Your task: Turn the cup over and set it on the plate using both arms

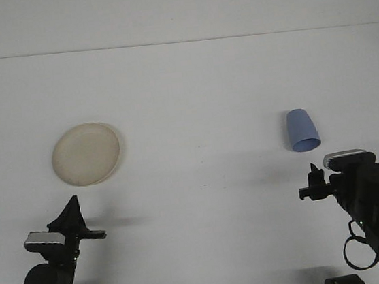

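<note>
Two items on my white worktop (190,87): round cream plastic plate (86,154) left; blue plastic cup (302,130) right, lying sideways. Left hand (75,223) and right hand (313,184) empty, openings indiscernible. Step: approach; right must reach the cup.

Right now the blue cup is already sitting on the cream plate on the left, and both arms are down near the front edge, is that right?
Not quite. In the front view the blue cup is on the bare table at the right, far from the cream plate, which holds nothing. The rest stands: both arms are low near the front edge.
</note>
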Controlling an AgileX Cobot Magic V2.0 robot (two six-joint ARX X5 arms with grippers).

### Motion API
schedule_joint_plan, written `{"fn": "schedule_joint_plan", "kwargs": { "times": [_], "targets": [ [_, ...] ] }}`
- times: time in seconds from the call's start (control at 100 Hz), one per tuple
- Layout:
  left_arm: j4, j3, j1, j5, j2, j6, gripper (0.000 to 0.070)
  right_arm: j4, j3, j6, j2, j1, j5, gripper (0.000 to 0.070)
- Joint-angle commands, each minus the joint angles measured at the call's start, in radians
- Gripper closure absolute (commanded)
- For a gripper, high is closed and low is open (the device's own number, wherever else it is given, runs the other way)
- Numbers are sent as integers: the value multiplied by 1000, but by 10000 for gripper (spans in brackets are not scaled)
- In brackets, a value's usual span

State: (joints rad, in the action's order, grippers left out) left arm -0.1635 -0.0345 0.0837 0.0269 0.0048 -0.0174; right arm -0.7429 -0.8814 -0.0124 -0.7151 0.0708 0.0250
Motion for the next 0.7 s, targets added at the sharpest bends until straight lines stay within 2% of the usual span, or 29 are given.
{"fn": "schedule_joint_plan", "kwargs": {
  "times": [0.0,0.41,0.52,0.59,0.69],
  "targets": [
    [-10,19,3,0,-2,-1,688,17,-17,-14,-9,0,-2,307],
    [-10,19,3,0,-2,-1,688,224,24,3,-145,-19,1,285],
    [-10,19,3,0,-2,-1,688,350,113,2,-151,-40,3,285],
    [-10,19,3,0,-2,-1,688,452,191,-1,-149,-51,31,285],
    [-10,19,3,0,-2,-1,688,619,319,-39,-151,-64,55,285]
  ]
}}
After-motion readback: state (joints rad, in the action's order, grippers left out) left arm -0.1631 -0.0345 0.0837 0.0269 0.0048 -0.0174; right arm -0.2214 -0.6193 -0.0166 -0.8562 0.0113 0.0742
